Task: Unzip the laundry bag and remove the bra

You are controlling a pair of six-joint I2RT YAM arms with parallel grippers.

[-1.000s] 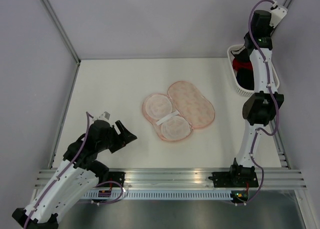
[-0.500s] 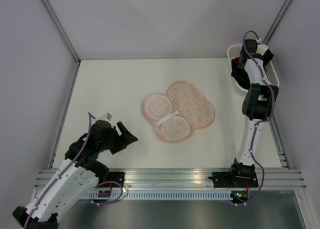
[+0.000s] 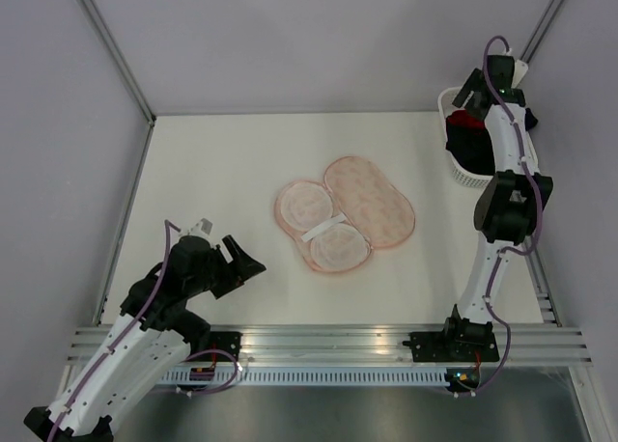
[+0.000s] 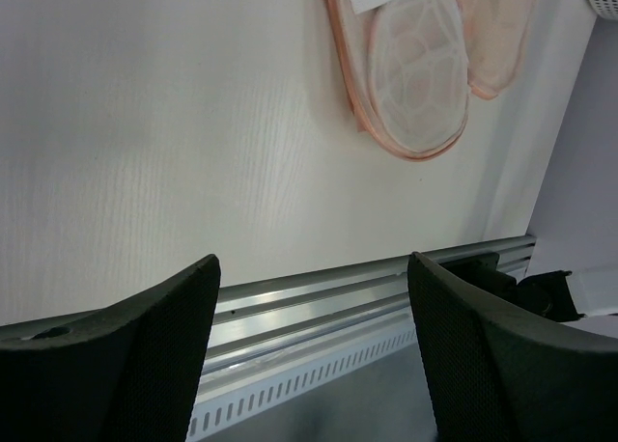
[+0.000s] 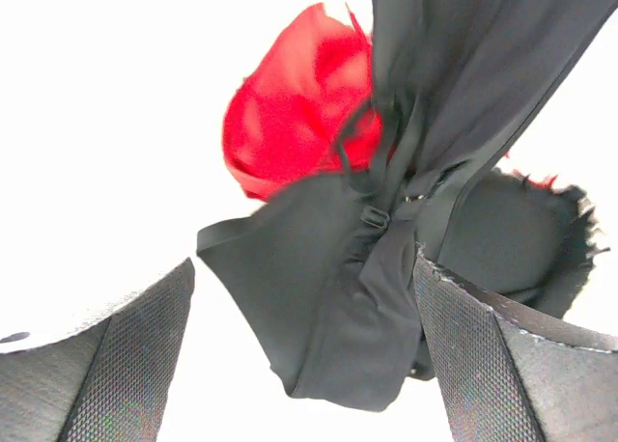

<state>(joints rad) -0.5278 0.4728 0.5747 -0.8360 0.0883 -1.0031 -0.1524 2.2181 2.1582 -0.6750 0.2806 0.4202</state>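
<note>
Unloading stage, judging from overhead. Spot the laundry bag unzipped and splayed flat mid-worktop, pale lining up, both round cups bare, nothing black inside. Over in the far right corner, right tool poised above the white basket, dark and red cloth showing inside. Left tool low at the front left, well apart from the bag. Hard to pick out the right fingertips from up here, and hard to split dark cloth from black arm.

Switching to the left wrist: fingers spread wide, nothing between them, only bare worktop and the front rail beneath. Just one cup and a slice of the bag's edge in shot at the top, the remainder cut off.

Now the right wrist, the key shot. Fingers wide apart, gripping nothing, with the bra sagging between them in front of the red garment. Cannot tell hanging from lying. Reads as the drop-off, with removal all but complete.

Next up, probably: lift straight away from the basket, minding the thin straps close by the right-hand finger so as not to drag the bra back out. Cannot tell loose from caught for the black band running off the top right edge, cropped by the frame. Basket walls blown out to plain white, no lattice readable. No zip to make out in any view.
</note>
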